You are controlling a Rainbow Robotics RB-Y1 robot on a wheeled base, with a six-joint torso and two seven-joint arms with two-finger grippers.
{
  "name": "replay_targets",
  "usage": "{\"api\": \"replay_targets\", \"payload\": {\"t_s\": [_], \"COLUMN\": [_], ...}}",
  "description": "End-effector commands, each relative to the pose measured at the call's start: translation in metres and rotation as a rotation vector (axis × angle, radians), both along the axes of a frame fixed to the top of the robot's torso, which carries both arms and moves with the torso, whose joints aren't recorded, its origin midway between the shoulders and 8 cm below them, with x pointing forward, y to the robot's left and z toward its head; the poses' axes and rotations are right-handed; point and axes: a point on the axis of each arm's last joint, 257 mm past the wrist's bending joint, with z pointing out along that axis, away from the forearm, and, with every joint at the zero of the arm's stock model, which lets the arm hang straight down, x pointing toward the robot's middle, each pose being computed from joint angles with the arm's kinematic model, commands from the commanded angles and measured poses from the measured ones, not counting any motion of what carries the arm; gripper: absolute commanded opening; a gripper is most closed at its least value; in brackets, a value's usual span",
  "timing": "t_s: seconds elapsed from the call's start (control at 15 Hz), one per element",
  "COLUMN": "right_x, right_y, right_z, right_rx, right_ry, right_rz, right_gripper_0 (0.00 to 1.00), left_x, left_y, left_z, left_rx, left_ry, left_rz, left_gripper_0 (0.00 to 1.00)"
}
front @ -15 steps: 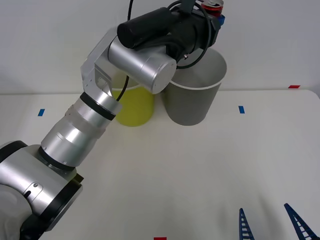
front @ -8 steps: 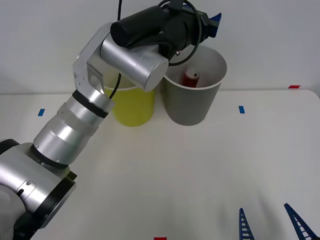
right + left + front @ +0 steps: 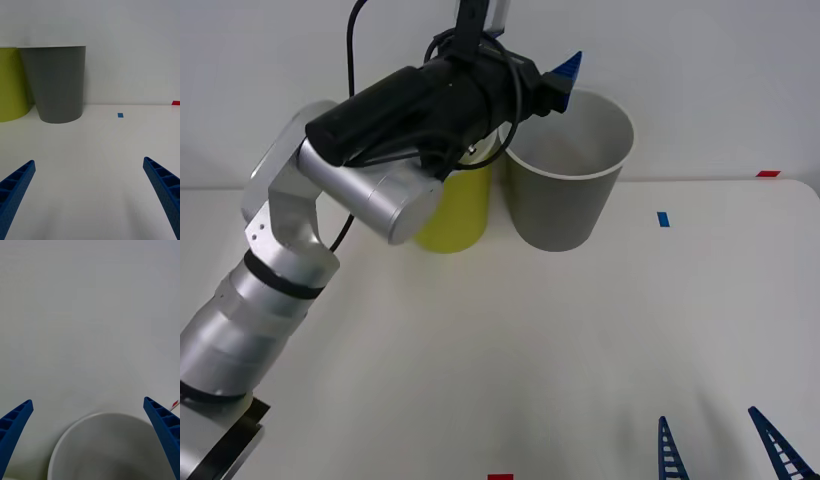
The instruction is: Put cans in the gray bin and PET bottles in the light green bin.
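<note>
From the front, the gray bin [image 3: 565, 190] and the light green bin [image 3: 452, 210] stand side by side at the back of the tabletop [image 3: 580, 340]. The left gripper [image 3: 565, 70] hangs above the gray bin's near-left rim, jaws released and empty. The red can, seen inside that bin half a second ago, is now hidden below the rim. The right wrist view shows the right gripper [image 3: 90, 195] spread wide, low over the tabletop, facing both bins. The left wrist view looks down at the gray bin's pale mouth between parted fingers [image 3: 15, 423].
</note>
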Motion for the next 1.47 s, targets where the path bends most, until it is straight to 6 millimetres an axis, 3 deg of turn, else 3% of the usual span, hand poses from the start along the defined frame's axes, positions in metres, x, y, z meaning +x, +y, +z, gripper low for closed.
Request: {"api": "replay_targets", "payload": {"t_s": [0.07,0.27,0.67,0.8,1.07,1.33,1.47], "right_x": [0.000,0.000,0.000,0.000,0.000,0.000,0.000], "right_y": [0.000,0.000,0.000,0.000,0.000,0.000,0.000], "right_z": [0.000,0.000,0.000,0.000,0.000,0.000,0.000], "right_rx": [0.000,0.000,0.000,0.000,0.000,0.000,0.000], "right_ry": [0.000,0.000,0.000,0.000,0.000,0.000,0.000], "right_rz": [0.000,0.000,0.000,0.000,0.000,0.000,0.000], "right_gripper_0": [1.00,1.00,1.00,1.00,1.00,1.00,1.00], "left_x": [-0.038,-0.076,-0.153,-0.170,-0.194,-0.197,-0.197], "left_y": [0.057,0.103,0.174,0.192,0.222,0.235,0.236], "left_z": [-0.030,-0.059,-0.126,-0.144,-0.170,-0.179,-0.193], "left_rx": [0.019,0.068,0.142,0.153,0.144,0.098,0.077], "left_ry": [-0.009,-0.007,0.101,0.151,0.198,0.234,0.265], "left_rz": [0.056,0.118,0.267,0.307,0.373,0.432,0.442], "left_gripper_0": [1.00,1.00,1.00,1.00,1.00,1.00,1.00]}}
